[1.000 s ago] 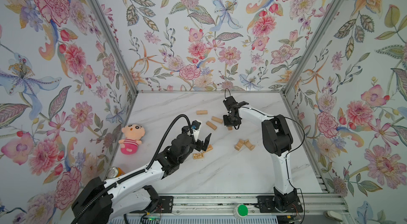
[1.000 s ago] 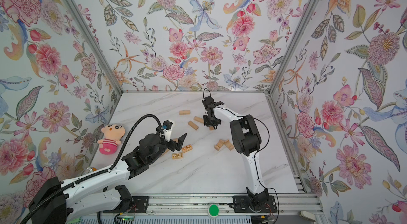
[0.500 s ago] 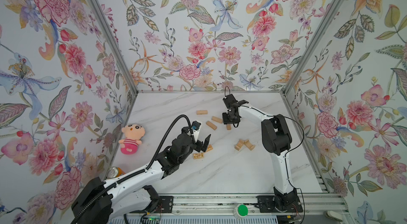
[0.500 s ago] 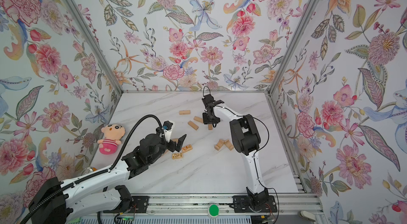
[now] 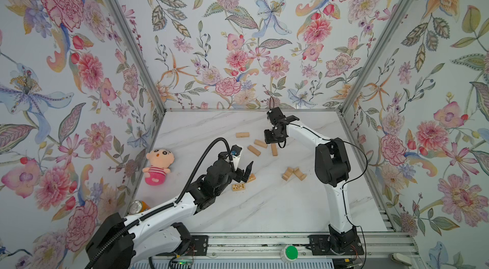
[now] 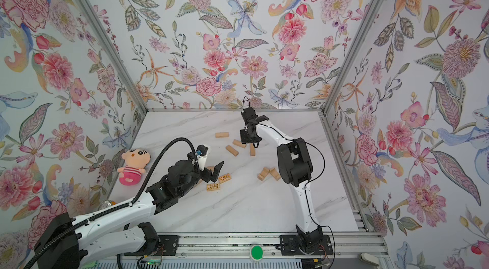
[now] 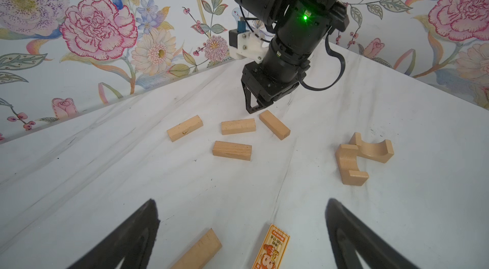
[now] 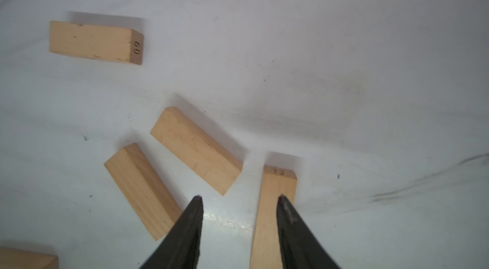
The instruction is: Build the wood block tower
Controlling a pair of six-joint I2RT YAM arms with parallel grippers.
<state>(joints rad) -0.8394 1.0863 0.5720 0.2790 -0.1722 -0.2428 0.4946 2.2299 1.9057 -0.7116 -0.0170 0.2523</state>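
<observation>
Several plain tan wood blocks (image 5: 260, 143) lie flat and scattered on the marble table; no tower shows in any view. My right gripper (image 8: 240, 197) hovers over them, open, with bare table and part of a block showing between its fingers. The block marked 72 (image 8: 277, 183) lies partly under one finger, and two more blocks (image 8: 195, 148) lie beside the other. In both top views this gripper (image 5: 274, 141) is above the far cluster. My left gripper (image 7: 242, 201) is wide open and raised over a monkey-printed block (image 7: 271, 249) and a plain block (image 7: 201, 251). A second printed block (image 5: 239, 187) lies nearby.
Two arch-shaped wooden pieces (image 5: 293, 174) lie right of centre, near the right arm's elbow. A pink plush doll (image 5: 157, 165) sits by the left wall. An orange drink can (image 5: 137, 205) stands near the front left. Floral walls enclose three sides.
My right gripper's jaws have opened wider, and it has shifted slightly over the far blocks. The left arm has barely moved.
</observation>
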